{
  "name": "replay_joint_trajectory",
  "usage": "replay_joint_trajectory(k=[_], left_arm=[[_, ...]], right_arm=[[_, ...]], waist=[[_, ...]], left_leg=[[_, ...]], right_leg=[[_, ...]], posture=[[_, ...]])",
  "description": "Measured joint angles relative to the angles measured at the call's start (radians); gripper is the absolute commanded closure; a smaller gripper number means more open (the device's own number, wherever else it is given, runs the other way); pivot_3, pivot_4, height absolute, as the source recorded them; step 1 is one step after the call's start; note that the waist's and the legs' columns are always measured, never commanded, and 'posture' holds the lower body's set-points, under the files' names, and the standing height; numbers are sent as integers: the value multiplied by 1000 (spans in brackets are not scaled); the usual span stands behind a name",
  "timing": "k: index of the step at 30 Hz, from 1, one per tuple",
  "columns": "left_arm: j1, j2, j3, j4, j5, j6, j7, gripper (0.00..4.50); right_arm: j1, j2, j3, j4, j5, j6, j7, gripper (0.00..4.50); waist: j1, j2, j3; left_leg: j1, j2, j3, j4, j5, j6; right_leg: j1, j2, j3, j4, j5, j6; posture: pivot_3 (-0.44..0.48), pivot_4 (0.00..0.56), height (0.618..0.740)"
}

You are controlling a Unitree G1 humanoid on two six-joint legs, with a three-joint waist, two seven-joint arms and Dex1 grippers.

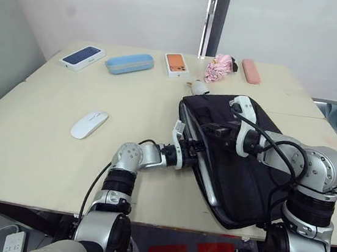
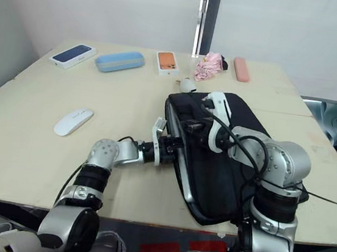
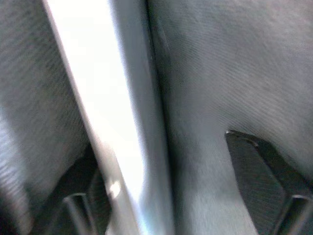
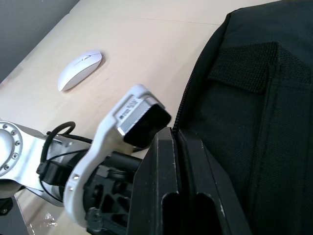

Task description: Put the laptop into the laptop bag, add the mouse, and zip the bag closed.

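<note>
The black laptop bag (image 1: pixel 241 184) lies flat at the table's right front. The silver laptop (image 1: pixel 205 183) is inside it, showing as a thin strip along the bag's left edge. My left gripper (image 1: pixel 194 146) reaches into that open edge. In the left wrist view its fingers (image 3: pixel 264 161) stand apart on either side of the laptop's rim (image 3: pixel 122 122), against grey lining. My right gripper (image 4: pixel 172 134) is shut on the bag's upper flap at the zip line, just above the left gripper. The white mouse (image 1: pixel 89 124) rests alone on the table's left side.
Along the table's far side lie a dark-blue phone box (image 1: pixel 81 57), a light-blue case (image 1: pixel 129 63), an orange phone box (image 1: pixel 176 65), a pink cloth bundle (image 1: pixel 220 68) and a pink case (image 1: pixel 251 70). A small white charm (image 1: pixel 198 88) sits at the bag's far corner.
</note>
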Motion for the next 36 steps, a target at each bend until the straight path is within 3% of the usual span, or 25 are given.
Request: replay_joint_trajectory(k=[11, 14, 21, 36], left_arm=[[21, 64, 31, -37, -1, 40, -17, 1149], [30, 56, 34, -41, 0, 35, -19, 1856], [35, 44, 51, -41, -2, 39, -12, 4330], [28, 3, 48, -20, 14, 12, -10, 4357]], right_arm=[[0, -22, 5, 22, 0, -23, 21, 4500], [-1, -28, 18, 29, 0, -27, 25, 4500], [-1, -38, 19, 34, 0, -35, 30, 4500], [-2, 33, -1, 32, 8, -13, 2, 4500]], waist=[[2, 0, 0], [4, 0, 0], [4, 0, 0], [6, 0, 0]], left_leg=[[0, 0, 0, 0, 0, 0], [0, 0, 0, 0, 0, 0], [0, 0, 0, 0, 0, 0], [-1, 0, 0, 0, 0, 0]], right_leg=[[0, 0, 0, 0, 0, 1], [0, 0, 0, 0, 0, 1], [0, 0, 0, 0, 0, 1], [0, 0, 0, -1, 0, 0]], posture=[[0, 150, 740], [0, 150, 740], [0, 150, 740], [0, 150, 740]])
